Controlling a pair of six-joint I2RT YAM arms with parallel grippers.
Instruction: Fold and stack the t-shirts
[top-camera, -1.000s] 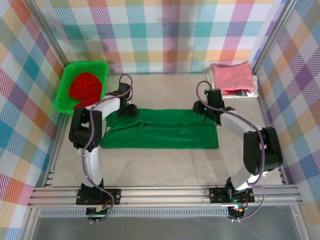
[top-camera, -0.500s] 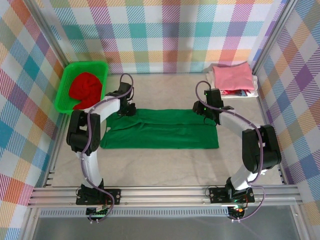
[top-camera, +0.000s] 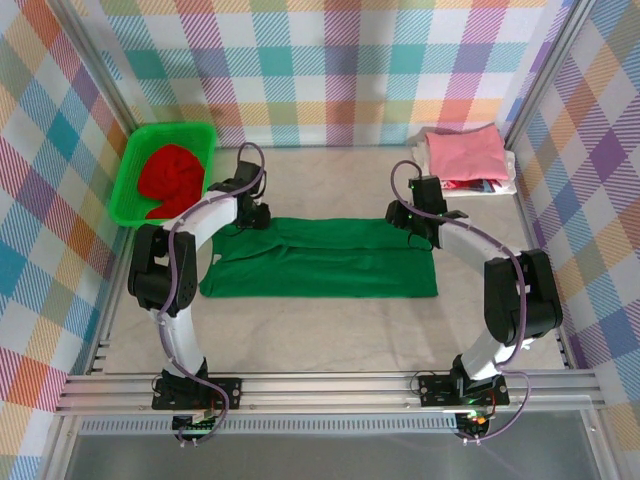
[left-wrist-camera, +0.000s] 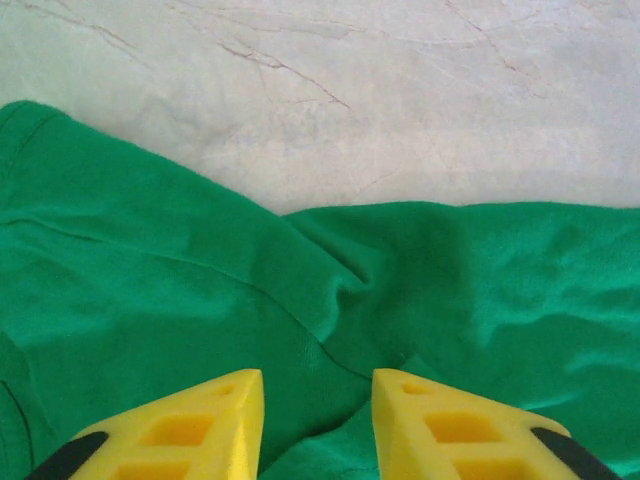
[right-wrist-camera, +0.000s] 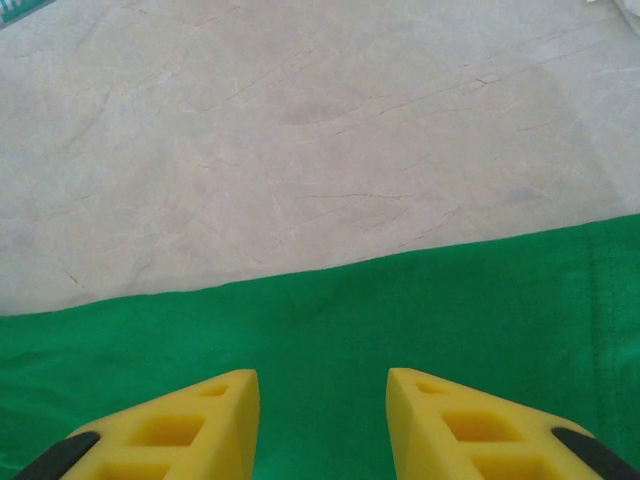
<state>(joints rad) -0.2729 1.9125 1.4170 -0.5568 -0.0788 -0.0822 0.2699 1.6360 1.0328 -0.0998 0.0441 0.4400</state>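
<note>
Holding a red t-shirt (top-camera: 170, 178), the basket (top-camera: 126, 176) sat on the plaid-walled worktop (top-camera: 330, 180); left gripper (left-wrist-camera: 318, 400) and right gripper (right-wrist-camera: 322, 400) gaped over the green t-shirt (top-camera: 330, 262).

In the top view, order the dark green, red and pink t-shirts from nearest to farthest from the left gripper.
1. Dark green t-shirt, under the left gripper.
2. Red t-shirt, in the basket, far left.
3. Pink t-shirt, far right corner.

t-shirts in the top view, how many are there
3 clear: dark green t-shirt spread mid-table, red t-shirt in the basket, pink t-shirt atop the far-right pile; more may lie hidden beneath it.
</note>
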